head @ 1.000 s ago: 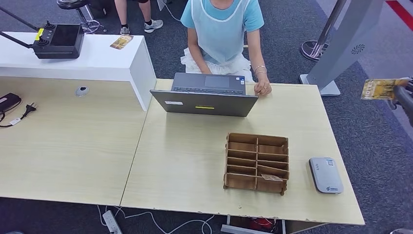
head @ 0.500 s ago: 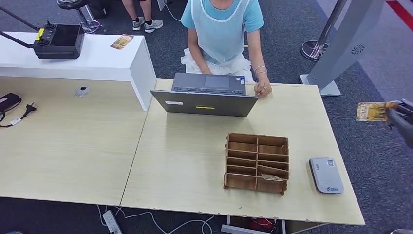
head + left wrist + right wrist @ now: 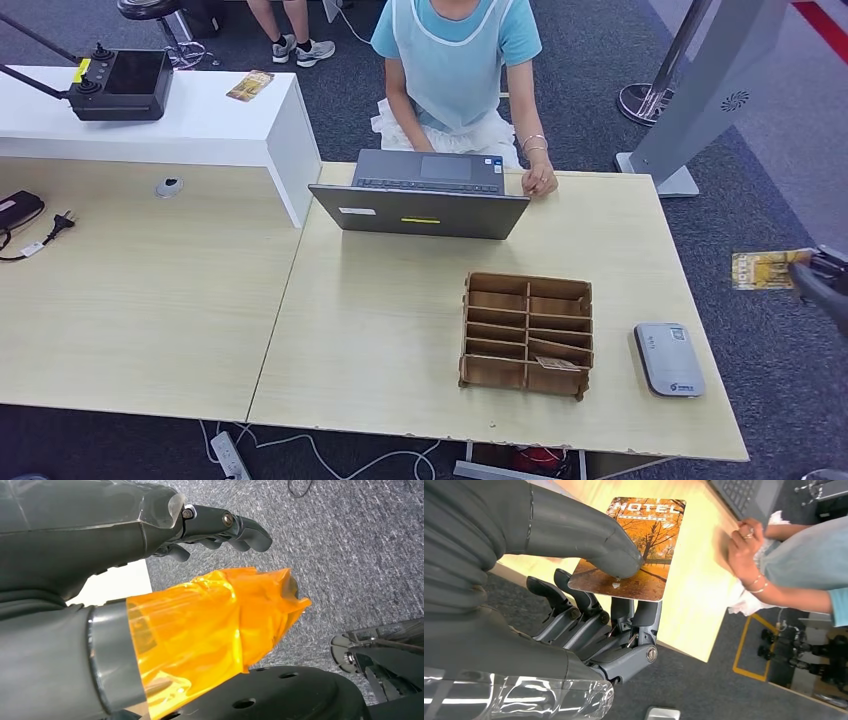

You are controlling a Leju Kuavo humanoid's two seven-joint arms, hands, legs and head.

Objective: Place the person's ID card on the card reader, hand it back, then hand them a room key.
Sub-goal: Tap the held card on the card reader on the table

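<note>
Wooden desk (image 3: 400, 330): right hand (image 3: 589, 605) pinches the hotel card (image 3: 636, 547) by one end off the desk's edge; I'd lower it flat onto the card reader (image 3: 669, 359), releasing only once it lies flat.

Room key card (image 3: 634, 545), pinched by right hand (image 3: 574, 605): word "HOTEL" in pale capitals across top of orange autumn-tree print; smaller line beneath it, too small to read. Same card in head view (image 3: 765, 269): print blurred, "HOTEL" just readable. Card reader (image 3: 669, 359) on table (image 3: 380, 340): small blue logo near front corner, lettering too small to read. Grey kiosk stand (image 3: 715, 95): round dotted emblem, no legible text. Laptop (image 3: 420, 210): white sticker and yellow strip on lid, nothing readable.
</note>
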